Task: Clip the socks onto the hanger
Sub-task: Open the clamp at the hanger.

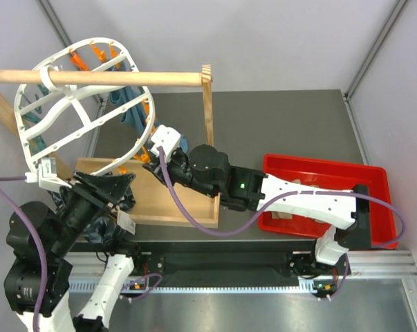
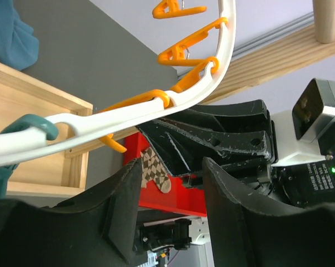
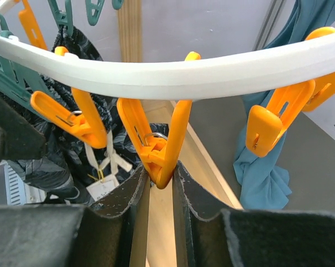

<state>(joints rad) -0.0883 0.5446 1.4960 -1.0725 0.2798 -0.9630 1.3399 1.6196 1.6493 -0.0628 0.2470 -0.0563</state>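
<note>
Right gripper (image 3: 160, 179) clamped on orange peg (image 3: 156, 142) at hanger (image 3: 173, 75) rim. Left gripper (image 2: 171, 181) just under rim, jaws apart, nothing between. Hanger hangs from rod (image 1: 125, 77). We see checked sock (image 2: 156, 169) beyond left gripper, against red tray (image 2: 178, 200); cannot tell if inside.

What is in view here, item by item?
hanger: one, white, on the wooden rod
pegs: many, orange and teal, along its rim
wooden tray: one, pale, below the hanger
red tray: one, right side
sock: one seen, brown-beige check, against the red tray
cloth: one, teal, hanging from the hanger
garment: one, dark patterned, by the left arm
right claw: black, shut on an orange peg
left claw: black, open, under the hanger rim
</note>
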